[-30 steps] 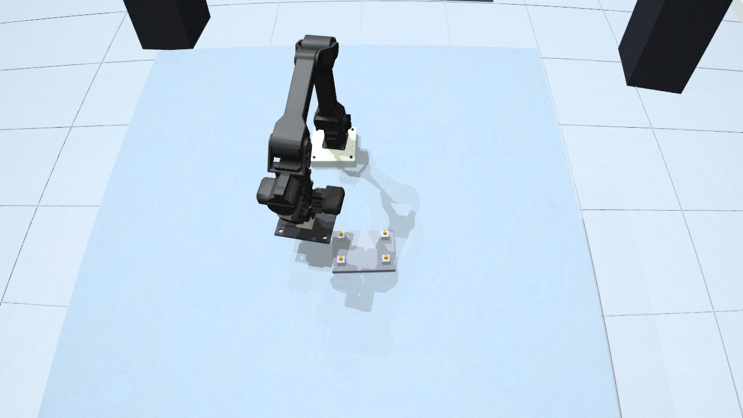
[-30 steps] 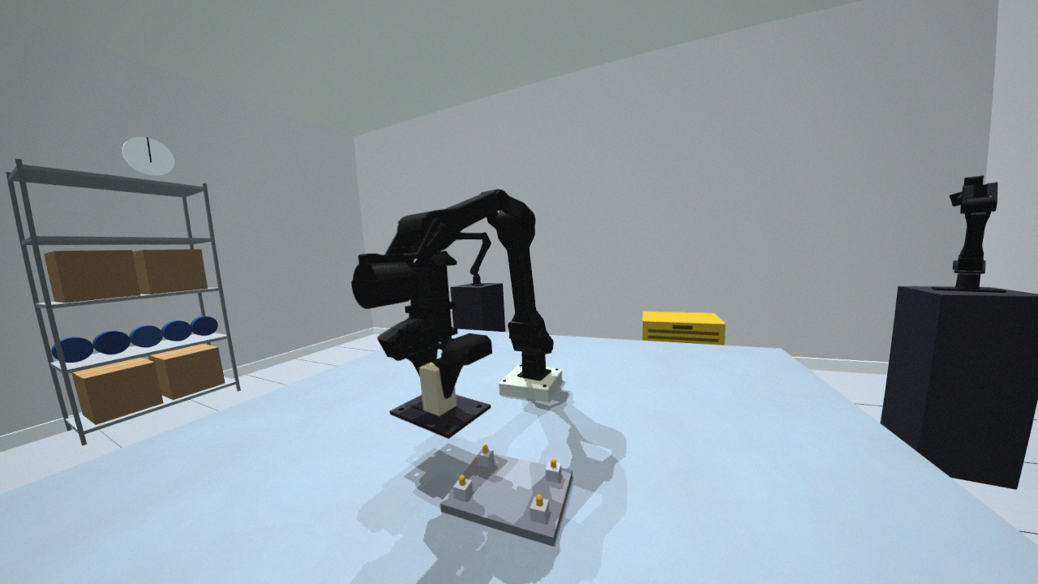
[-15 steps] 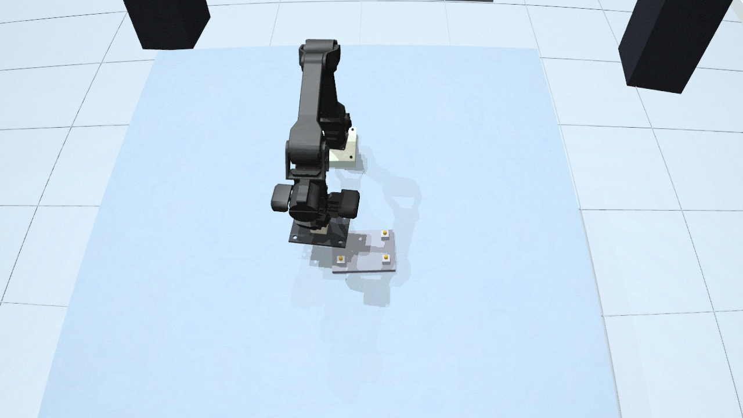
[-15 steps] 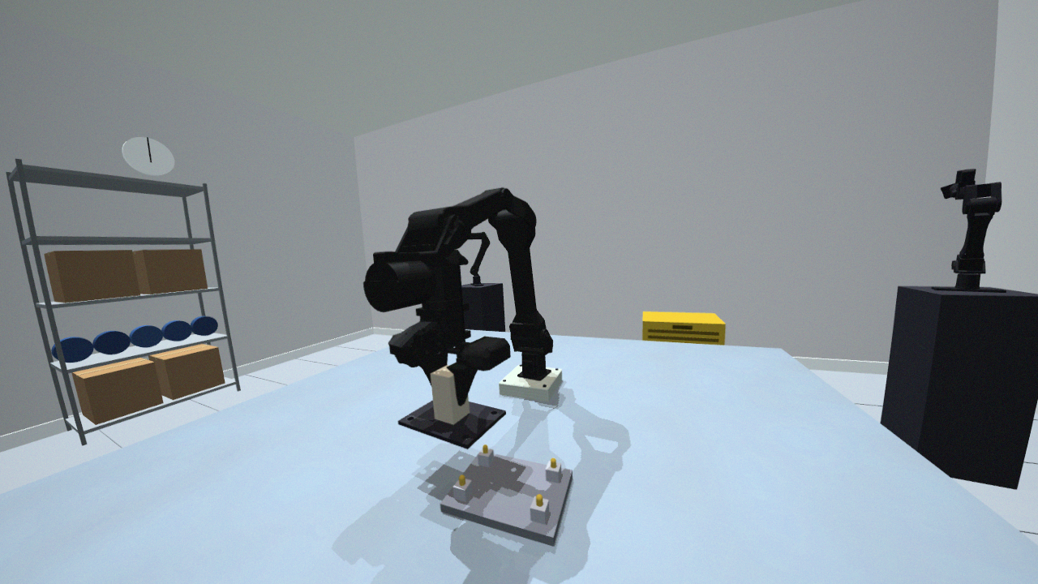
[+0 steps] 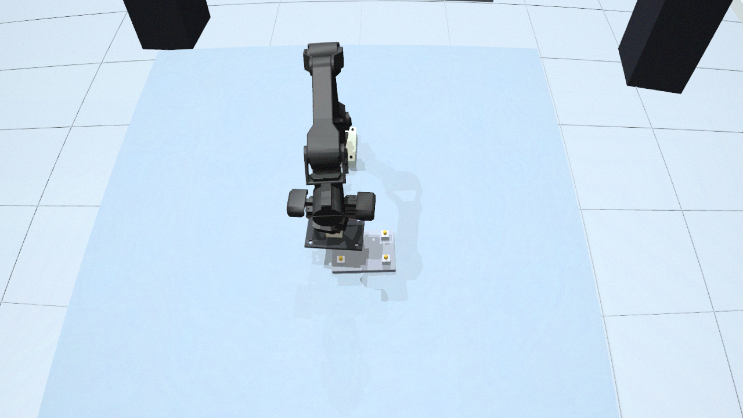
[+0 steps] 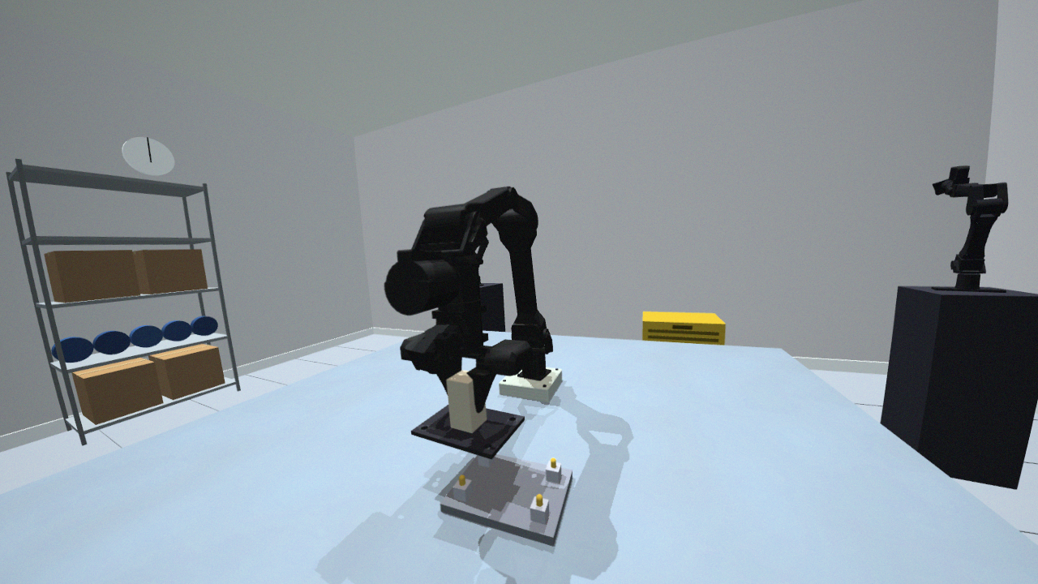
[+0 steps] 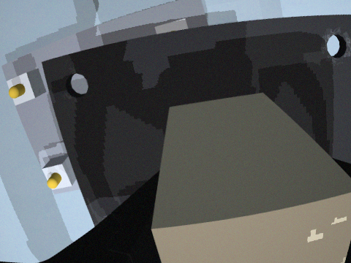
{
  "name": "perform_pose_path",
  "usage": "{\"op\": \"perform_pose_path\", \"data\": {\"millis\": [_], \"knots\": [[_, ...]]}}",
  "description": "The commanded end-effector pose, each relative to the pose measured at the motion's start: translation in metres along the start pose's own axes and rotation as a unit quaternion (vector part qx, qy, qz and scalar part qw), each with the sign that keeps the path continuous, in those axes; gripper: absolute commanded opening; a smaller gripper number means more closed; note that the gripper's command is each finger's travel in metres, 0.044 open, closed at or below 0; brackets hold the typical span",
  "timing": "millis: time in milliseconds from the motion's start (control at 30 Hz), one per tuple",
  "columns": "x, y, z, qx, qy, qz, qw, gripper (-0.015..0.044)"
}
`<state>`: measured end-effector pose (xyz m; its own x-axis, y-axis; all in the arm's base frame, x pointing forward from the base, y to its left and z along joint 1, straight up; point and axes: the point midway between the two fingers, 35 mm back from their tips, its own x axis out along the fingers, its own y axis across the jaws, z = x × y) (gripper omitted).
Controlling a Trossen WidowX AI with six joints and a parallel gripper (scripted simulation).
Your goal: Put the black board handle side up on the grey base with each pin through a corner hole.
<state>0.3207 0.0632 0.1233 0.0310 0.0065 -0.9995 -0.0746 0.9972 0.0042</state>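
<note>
Hovering above the grey base, the gripped board covers one pin fully.Holding the black board, the gripper hovers above the base.

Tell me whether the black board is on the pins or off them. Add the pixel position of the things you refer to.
Off: the board (image 5: 317, 242) (image 6: 428, 428) (image 7: 146, 62) hangs above the base (image 5: 371, 265) (image 6: 500, 508) (image 7: 33, 117), pins bare beside it.

Black board, beige handle, grey base, 4 gold pins.
</note>
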Motion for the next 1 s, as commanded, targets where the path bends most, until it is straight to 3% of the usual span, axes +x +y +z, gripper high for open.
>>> {"op": "perform_pose_path", "data": {"millis": [0, 667, 967], "knots": [[0.0, 0.011, 0.002, -0.006, 0.001, -0.002, 1.0, 0.0], [0.001, 0.063, 0.004, -0.046, 0.002, 0.0, 0.999, 0.0], [0.001, 0.058, 0.004, -0.046, 0.001, 0.002, 0.999, 0.0]]}}
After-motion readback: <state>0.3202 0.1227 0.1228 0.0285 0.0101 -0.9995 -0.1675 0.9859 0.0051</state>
